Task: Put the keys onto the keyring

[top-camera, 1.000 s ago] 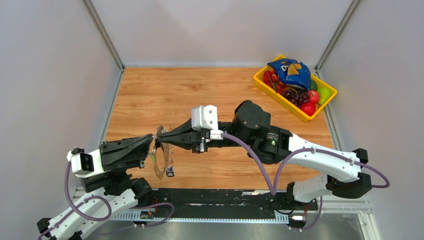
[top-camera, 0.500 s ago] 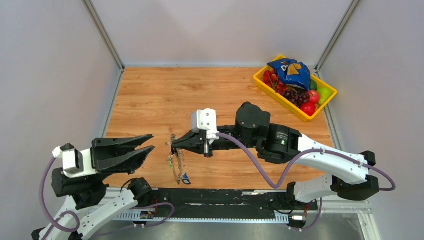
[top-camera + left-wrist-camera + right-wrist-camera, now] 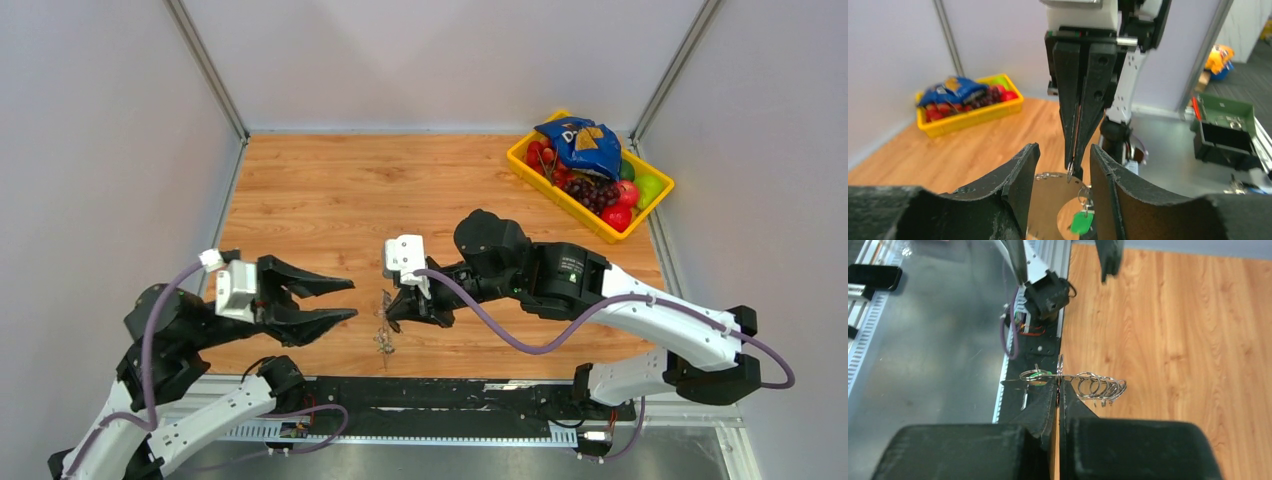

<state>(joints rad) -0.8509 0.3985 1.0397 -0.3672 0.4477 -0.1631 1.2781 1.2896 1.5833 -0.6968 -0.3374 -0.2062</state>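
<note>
The left gripper (image 3: 352, 299) has let go and moved slightly rightward, its jaws now parted and empty; the keyring (image 3: 383, 334), keys (image 3: 1079, 222) dangling, hangs pinched tight in the right gripper (image 3: 391, 318), lower than before, near the table (image 3: 300, 180) front edge; bare wood lies beyond; the yellow basket (image 3: 570, 212) sits far right.

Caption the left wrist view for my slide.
Right gripper pinches the keyring from above, a green-tagged key dangling below, framed by the open left gripper.
</note>
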